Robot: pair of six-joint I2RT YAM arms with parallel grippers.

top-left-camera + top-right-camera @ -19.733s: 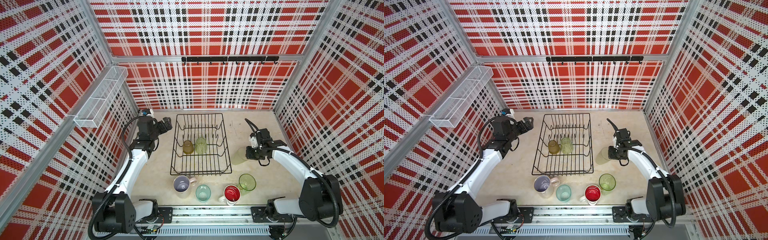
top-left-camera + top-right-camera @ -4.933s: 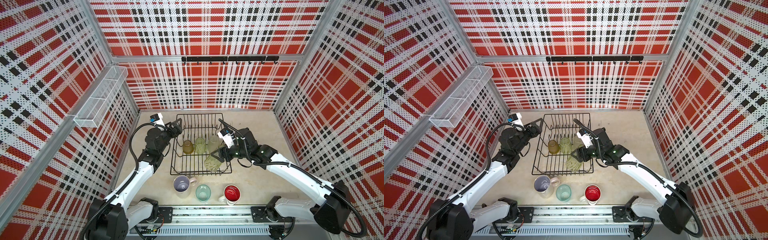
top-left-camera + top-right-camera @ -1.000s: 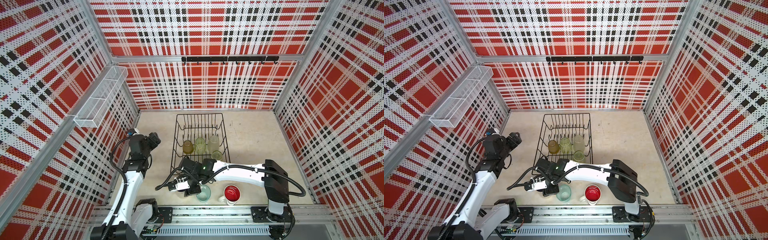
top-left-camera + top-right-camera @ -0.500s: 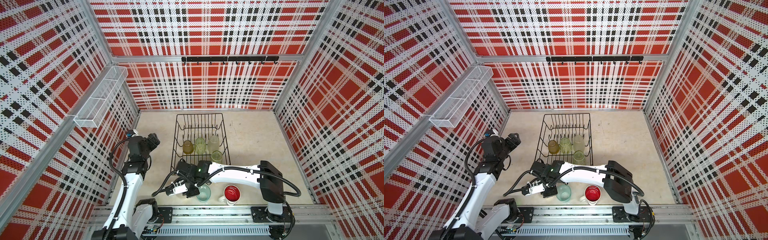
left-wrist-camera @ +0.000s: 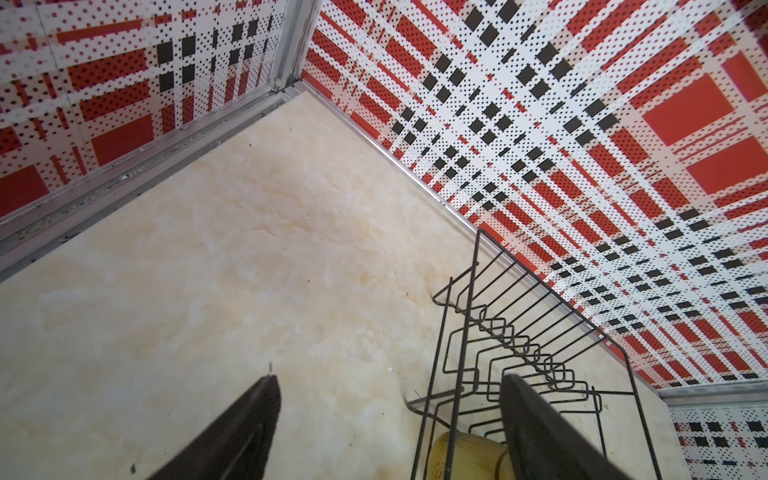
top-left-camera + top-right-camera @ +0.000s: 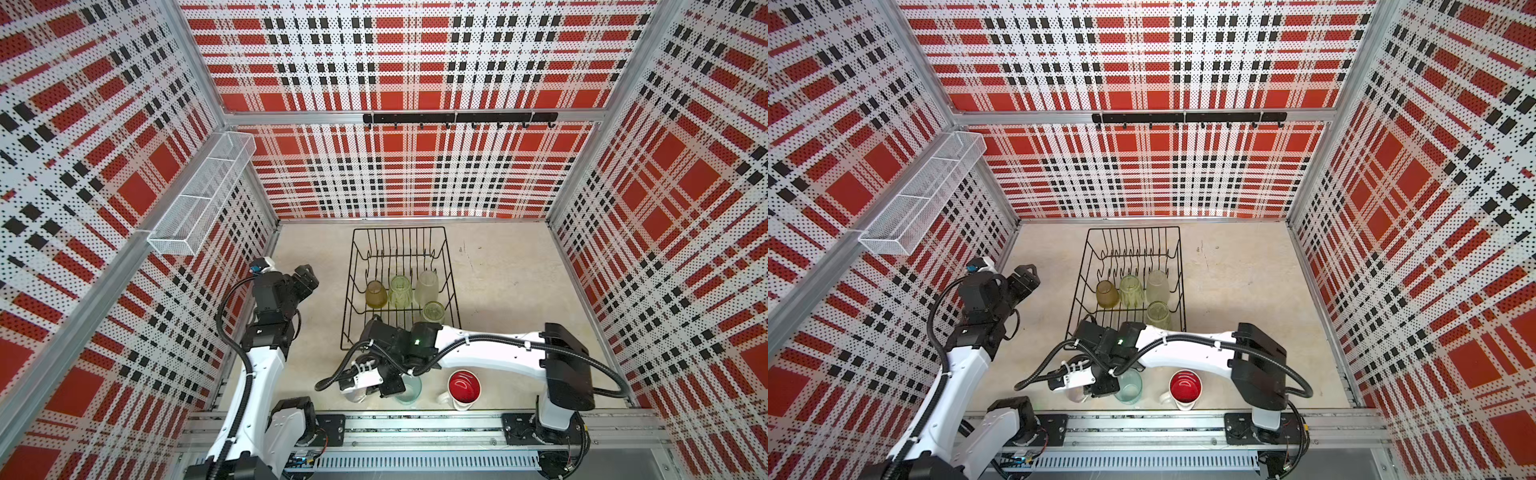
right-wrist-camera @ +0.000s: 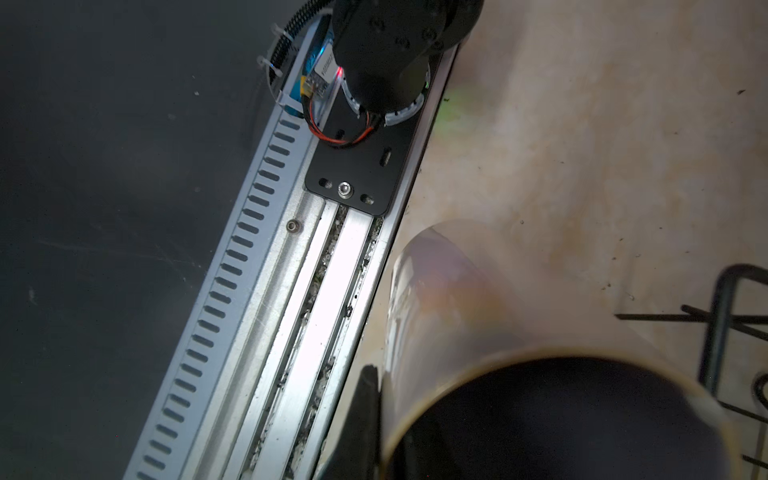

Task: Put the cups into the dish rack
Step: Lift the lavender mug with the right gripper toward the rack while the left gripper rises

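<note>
Beige tabletop (image 6: 498, 282), near edge: the right claw (image 6: 370, 390), half spread a second ago, now pinches the pink mug (image 6: 354, 397) by its rim, beside the teal cup (image 6: 410, 392), outside the dish rack (image 6: 400, 227). The left claw (image 6: 305, 279) stays spread, empty.

Glossy mug (image 7: 453, 299) (metal wire rack (image 6: 399, 249))

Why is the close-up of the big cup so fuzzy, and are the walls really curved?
Right wrist view: the pink mug sits too near the lens and blurs; the metal rail glares white. Both top views: a wide lens bows the plaid walls. Left wrist view: the dish rack is sharp.
</note>
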